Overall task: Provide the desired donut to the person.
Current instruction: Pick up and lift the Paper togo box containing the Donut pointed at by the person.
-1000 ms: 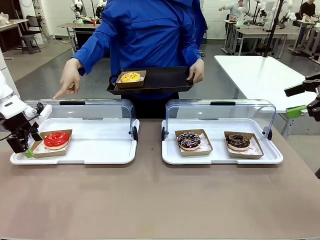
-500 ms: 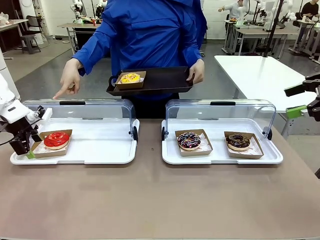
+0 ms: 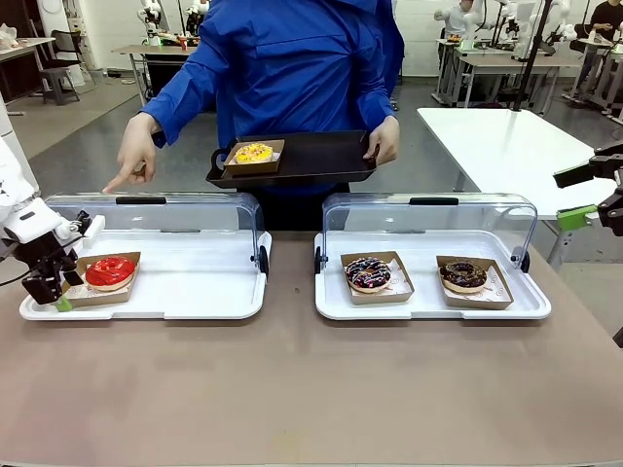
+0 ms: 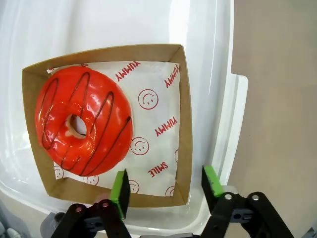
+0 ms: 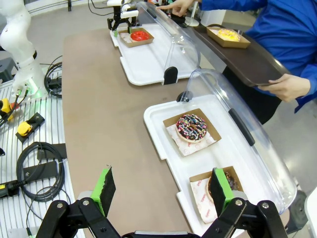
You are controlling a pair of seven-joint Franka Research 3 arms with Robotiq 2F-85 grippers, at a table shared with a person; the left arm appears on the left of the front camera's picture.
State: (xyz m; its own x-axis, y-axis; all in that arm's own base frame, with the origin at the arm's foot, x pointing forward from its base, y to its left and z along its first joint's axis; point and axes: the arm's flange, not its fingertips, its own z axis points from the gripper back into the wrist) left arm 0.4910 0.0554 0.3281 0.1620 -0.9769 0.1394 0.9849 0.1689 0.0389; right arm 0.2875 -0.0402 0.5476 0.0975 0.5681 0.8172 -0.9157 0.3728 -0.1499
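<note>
Left pincer [image 4: 165, 184] unclenched, pads [image 4: 120, 186] straddling one wall of the brown cardboard box [image 4: 184, 124] holding the red-glazed donut [image 4: 81, 121] at the left end of the white plastic display tray [image 3: 195, 292]. That thin wall could buckle or slip on lift, tipping the donut. Outer pad is close to that tray's rim and may snag; its open clear lid [image 3: 195, 219] stands behind, person's hand [image 3: 136, 156] pointing above; Right pincer [image 5: 163, 191] gaping, empty, well right of it.

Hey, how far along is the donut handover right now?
Done: a yellow donut already sits on the person's black tray, and their hand points at the left case. In hand: the left gripper straddles a wall of the box holding the red donut, jaws not yet clamped. Left: grip, lift, deliver to the tray.
</note>
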